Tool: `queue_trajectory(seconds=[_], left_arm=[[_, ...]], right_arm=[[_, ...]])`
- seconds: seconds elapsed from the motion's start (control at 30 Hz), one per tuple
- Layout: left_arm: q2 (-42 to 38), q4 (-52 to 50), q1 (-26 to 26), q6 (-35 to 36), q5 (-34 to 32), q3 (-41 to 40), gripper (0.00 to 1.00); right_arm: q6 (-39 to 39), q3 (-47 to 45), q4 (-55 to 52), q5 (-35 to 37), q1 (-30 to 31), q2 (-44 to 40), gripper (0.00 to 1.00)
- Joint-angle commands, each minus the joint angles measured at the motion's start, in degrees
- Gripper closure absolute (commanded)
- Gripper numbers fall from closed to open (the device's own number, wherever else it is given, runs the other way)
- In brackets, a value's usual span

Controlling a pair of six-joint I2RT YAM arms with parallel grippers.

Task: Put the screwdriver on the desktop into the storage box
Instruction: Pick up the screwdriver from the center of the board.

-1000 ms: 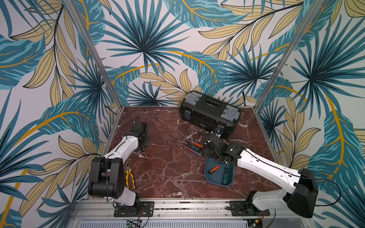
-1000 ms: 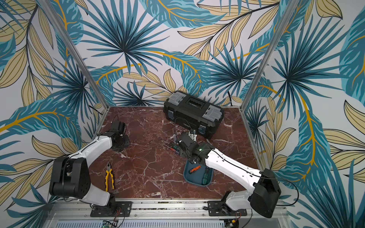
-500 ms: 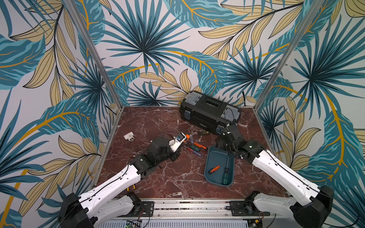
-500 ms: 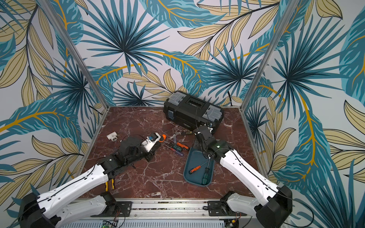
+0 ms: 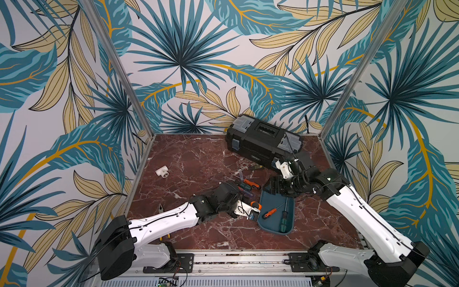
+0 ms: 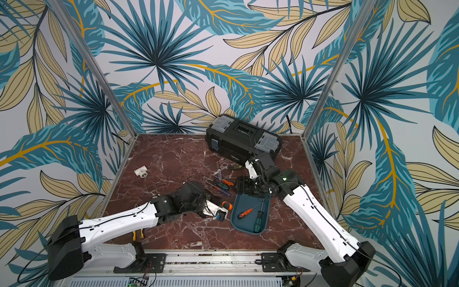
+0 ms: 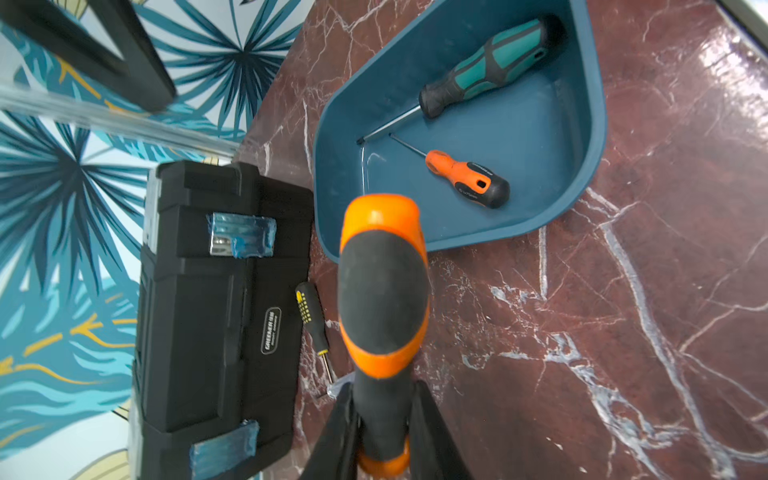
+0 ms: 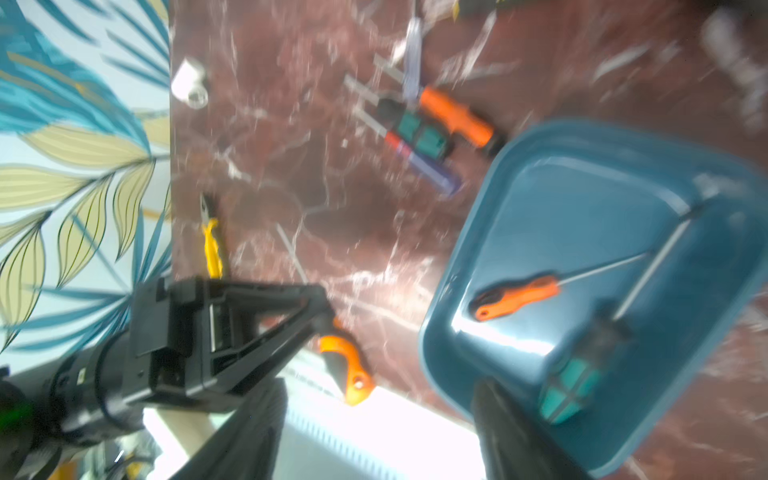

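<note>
On the desk (image 5: 188,159): dark red-brown marble top. Loose screwdrivers (image 5: 249,183) lie clustered near the middle, and a yellow-and-black one (image 7: 309,318) lies just in front of the toolbox.
Storage box (image 5: 272,202): shallow teal tub, no lid, right of centre toward the front edge.
Box contents: small orange-handled screwdriver (image 7: 465,178) and green-and-black screwdriver (image 7: 486,66), both lying flat with their tips close together.
Held screwdriver (image 7: 382,291): fat orange-and-black handle. It appears lifted clear of the desk, its far end at the box rim on the side facing the left edge. Shaft not clearly seen.
Left gripper (image 7: 383,386): clamped tight across the narrow part of that handle.
Right gripper (image 8: 381,383): jaws well apart with nothing between them, hanging over the box's far end.
Toolbox (image 5: 263,141): black with grey latches, lid down, at the back edge.
Sundries: white pipe fitting (image 5: 162,171) near the left edge; yellow-handled pliers (image 8: 212,245) toward the front-left corner.
Handling, judged: rigid and light. The rubbery handle gives good purchase; the steel shaft is thin and slick; the round body will roll if dropped.
Best hold, judged: across the handle, as here, never the shaft.
Step, judged: carry over the rim and release low, since the light tub may slide if knocked.
</note>
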Motion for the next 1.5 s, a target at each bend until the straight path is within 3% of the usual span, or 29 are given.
queue_trajectory(seconds=[0.0, 0.1, 0.27, 0.53, 0.83, 0.87, 0.97, 1.0, 1.03, 1.07, 1.2, 1.47], left_arm=[[0.74, 3.68, -0.43, 11.2, -0.25, 3.32, 1.0], [0.38, 3.97, -0.46, 11.42, 0.36, 3.61, 1.0], [-0.48, 3.9, -0.61, 11.34, 0.55, 3.17, 1.0], [-1.81, 3.54, -0.88, 10.84, 0.21, 1.77, 1.0], [-1.46, 4.37, -1.01, 10.33, 0.03, 1.76, 1.0], [-1.44, 4.92, -1.05, 10.01, -0.03, 1.76, 0.93], [-2.05, 9.33, -1.06, 6.13, -1.07, 1.38, 0.52], [-2.52, 11.7, -1.05, 3.54, -2.48, 1.16, 0.35], [-2.98, 14.05, -1.07, 0.69, -3.88, 0.91, 0.12], [-3.69, 16.52, -1.03, -2.64, -5.9, 0.65, 0.0], [-8.37, 21.73, -0.96, -17.94, -13.87, -0.3, 0.0], [-12.46, 20.28, 0.28, -67.86, -28.09, -3.24, 0.0]], right_arm=[[-1.61, -1.47, -3.46, -8.78, 2.18, 2.96, 0.23], [-2.7, -1.8, -3.35, -9.78, 3.95, 5.19, 0.25], [-4.82, -3.18, -2.6, -11.81, 4.26, 8.33, 0.45], [-7.4, -2.62, -2.33, -13.55, 4.22, 11.61, 0.49], [-7.94, -2.7, -1.19, -15.64, 4.26, 12.26, 0.81], [-7.92, -2.84, -1.08, -15.75, 4.24, 12.04, 0.85], [-6.8, -4.03, -0.4, -14.64, 4.25, 10.77, 0.91], [-5.94, -4.75, -0.03, -13.65, 4.24, 10.04, 0.92], [-4.97, -5.59, 0.47, -12.61, 4.25, 9.12, 0.94], [-3.34, -6.98, 1.3, -11.01, 4.26, 7.81, 0.95], [5.91, -14.83, 6.19, -3.46, 4.25, 0.19, 0.98], [20.21, -25.47, 7.19, 10.73, 4.21, -12.49, 0.98]])
